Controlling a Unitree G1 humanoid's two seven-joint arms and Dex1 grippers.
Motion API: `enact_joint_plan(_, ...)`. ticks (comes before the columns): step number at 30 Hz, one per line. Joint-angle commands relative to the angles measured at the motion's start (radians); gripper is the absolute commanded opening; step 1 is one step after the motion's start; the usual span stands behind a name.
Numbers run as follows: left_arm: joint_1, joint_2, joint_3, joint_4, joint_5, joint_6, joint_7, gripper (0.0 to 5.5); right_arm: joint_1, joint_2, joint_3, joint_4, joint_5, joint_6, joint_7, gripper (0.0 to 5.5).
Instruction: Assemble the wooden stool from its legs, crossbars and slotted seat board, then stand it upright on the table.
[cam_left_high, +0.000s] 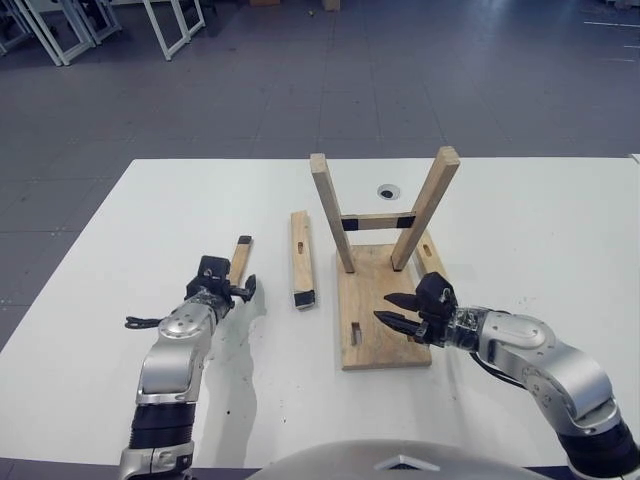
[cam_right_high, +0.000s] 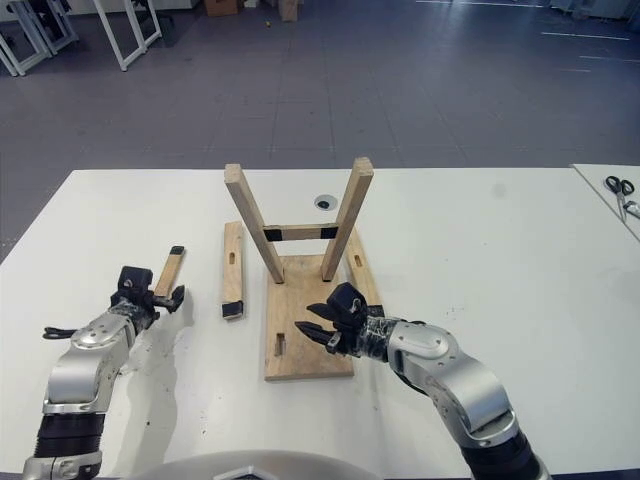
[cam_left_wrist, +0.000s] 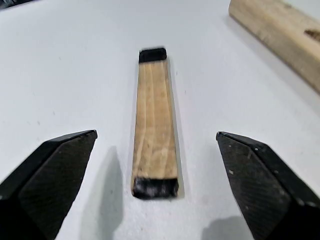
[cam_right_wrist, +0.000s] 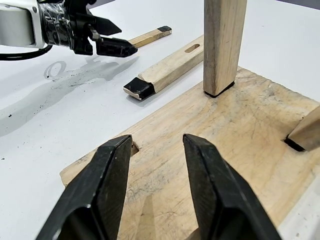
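Left gripper gapes astride loose crossbar; right gripper gapes over seat board; two legs seated, I judge halfway.

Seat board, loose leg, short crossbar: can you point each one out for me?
Seat board (cam_left_high: 372, 300), left eye view, bare wood near its middle.
Loose leg (cam_left_high: 301, 258), left eye view, halfway along it.
Short crossbar (cam_left_wrist: 155, 120), left wrist view, middle of its wooden face.
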Motion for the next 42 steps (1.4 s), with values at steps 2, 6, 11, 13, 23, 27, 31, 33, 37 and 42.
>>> enact_joint_plan(2,0.03,-0.017,-0.009,0.167,0.0,-0.038,-0.023,4.04,-0.035,0.008,-0.005,-0.007,0.009,0.018,-0.012,1.86)
enact_joint_plan(6,0.018,-0.043,-0.009,0.195,-0.026,-0.05,-0.026,3.5,-0.043,0.007,-0.01,-0.004,0.013,0.022,-0.017,1.86)
enact_joint_plan(11,0.036,-0.072,-0.012,0.19,-0.023,-0.053,0.009,2.67,-0.048,0.017,-0.017,-0.001,0.014,0.022,-0.035,1.86)
enact_joint_plan(13,0.039,-0.081,-0.006,0.211,-0.023,-0.065,0.016,2.32,-0.055,0.025,-0.019,0.003,0.014,0.023,-0.047,1.86)
enact_joint_plan(23,0.063,-0.1,0.042,0.254,-0.02,-0.253,0.031,1.32,-0.105,0.058,-0.024,0.034,0.01,0.023,-0.09,1.86)
enact_joint_plan(27,0.237,-0.173,0.009,-0.055,-0.056,-0.536,-0.008,1.32,-0.191,0.148,-0.073,0.085,0.09,0.093,-0.122,1.86)
enact_joint_plan(31,0.416,-0.224,-0.085,-0.322,-0.087,-0.645,-0.046,1.32,-0.28,0.291,-0.158,0.138,0.236,0.198,-0.177,1.86)
enact_joint_plan(33,0.441,-0.205,-0.137,-0.388,-0.095,-0.653,-0.089,1.32,-0.303,0.359,-0.195,0.146,0.318,0.258,-0.215,2.13)
enact_joint_plan(37,0.441,-0.152,-0.182,-0.412,-0.117,-0.65,-0.177,1.32,-0.351,0.456,-0.272,0.176,0.487,0.365,-0.278,2.79)
enact_joint_plan(42,0.449,-0.137,-0.2,-0.426,-0.133,-0.65,-0.198,1.32,-0.412,0.495,-0.311,0.242,0.569,0.408,-0.34,2.79)
